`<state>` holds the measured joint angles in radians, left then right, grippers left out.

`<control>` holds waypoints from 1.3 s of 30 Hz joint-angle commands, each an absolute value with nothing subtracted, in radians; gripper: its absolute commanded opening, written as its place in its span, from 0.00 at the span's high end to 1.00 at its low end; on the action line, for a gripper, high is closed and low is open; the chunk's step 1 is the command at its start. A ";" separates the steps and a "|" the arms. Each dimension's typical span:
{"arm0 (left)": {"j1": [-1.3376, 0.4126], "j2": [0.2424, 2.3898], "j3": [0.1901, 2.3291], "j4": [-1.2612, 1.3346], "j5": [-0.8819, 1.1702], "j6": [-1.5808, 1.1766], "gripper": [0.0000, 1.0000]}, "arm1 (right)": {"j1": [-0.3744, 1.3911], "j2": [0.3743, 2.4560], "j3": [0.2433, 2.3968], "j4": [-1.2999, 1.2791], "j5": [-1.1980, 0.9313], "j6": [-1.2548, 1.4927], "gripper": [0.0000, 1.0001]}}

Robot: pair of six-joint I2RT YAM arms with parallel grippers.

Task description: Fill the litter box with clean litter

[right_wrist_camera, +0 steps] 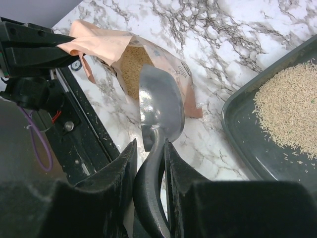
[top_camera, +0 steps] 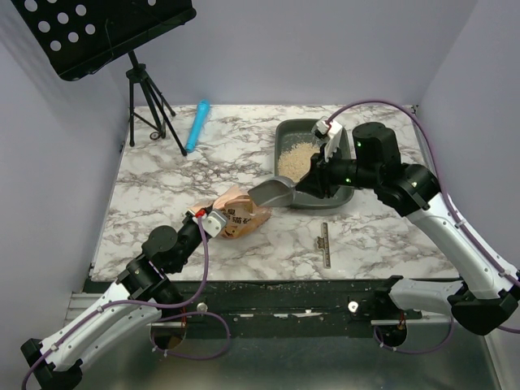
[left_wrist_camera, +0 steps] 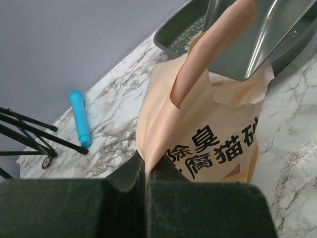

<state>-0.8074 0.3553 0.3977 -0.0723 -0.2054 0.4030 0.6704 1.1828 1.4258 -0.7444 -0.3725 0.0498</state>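
Clearly, 除臭 and 腐猫砂 on orange bag near litter box

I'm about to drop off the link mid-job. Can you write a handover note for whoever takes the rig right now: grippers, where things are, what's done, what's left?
Left gripper: shut on the top flap of the orange bag, holding its mouth open.
Right gripper: shut on the handle of the metal scoop; the bowl looks empty and sits at the bag's mouth.
Litter box: back of the table, just right of centre, with a pile of clean litter in it and bare floor beside the pile.
Done: some litter is in the box.
Left: more scoops from bag to box.
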 commanded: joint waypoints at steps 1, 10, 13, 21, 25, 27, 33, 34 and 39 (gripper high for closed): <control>-0.813 0.334 0.462 0.063 -0.215 0.405 1.00 | 0.680 1.183 1.445 -0.672 -0.382 0.031 0.99; -0.813 0.336 0.462 0.063 -0.218 0.405 1.00 | 0.719 1.269 1.402 -0.601 -0.422 0.011 1.00; -0.813 0.333 0.462 0.064 -0.216 0.403 1.00 | 0.744 1.292 1.394 -0.603 -0.416 0.011 0.99; -0.811 0.333 0.463 0.069 -0.221 0.400 1.00 | 0.790 1.357 1.411 -0.650 -0.355 0.041 1.00; -0.813 0.351 0.465 0.083 -0.241 0.374 1.00 | 0.790 1.451 1.509 -0.724 -0.241 0.207 1.00; -0.811 0.356 0.465 0.089 -0.267 0.370 1.00 | 0.790 1.495 1.560 -0.762 -0.183 0.294 1.00; -0.811 0.330 0.466 0.089 -0.317 0.367 1.00 | 0.790 1.586 1.628 -0.838 -0.121 0.420 1.00; -0.813 0.325 0.466 0.090 -0.324 0.367 1.00 | 0.790 1.604 1.625 -0.841 -0.126 0.431 1.00; -0.815 0.325 0.468 0.094 -0.362 0.361 1.00 | 0.801 1.657 1.527 -0.749 -0.159 0.517 1.00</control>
